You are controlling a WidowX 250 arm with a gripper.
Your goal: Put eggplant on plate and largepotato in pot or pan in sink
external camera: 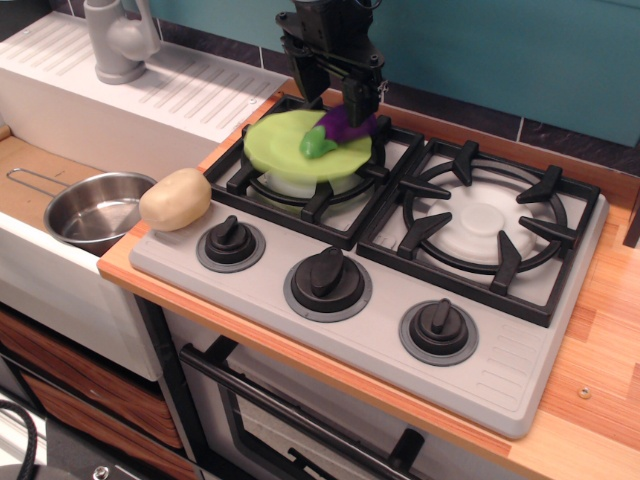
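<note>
The purple eggplant [343, 125] with its green cap lies on its side on the right part of the lime-green plate [280, 148], which rests on the back-left burner grate. My gripper [332, 95] hangs just above the eggplant, open, one black finger on each side and nothing between them. The tan largepotato [175, 198] sits on the stove's front-left corner, apart from the gripper. The steel pan [95, 208] with its wire handle stands in the sink [30, 165], just left of the potato and below it.
A grey faucet [118, 40] and ribbed white drainboard [190, 90] lie behind the sink. Three black knobs [327, 278] line the stove front. The right burner grate [485, 225] is bare. A wooden counter [600, 340] runs along the right.
</note>
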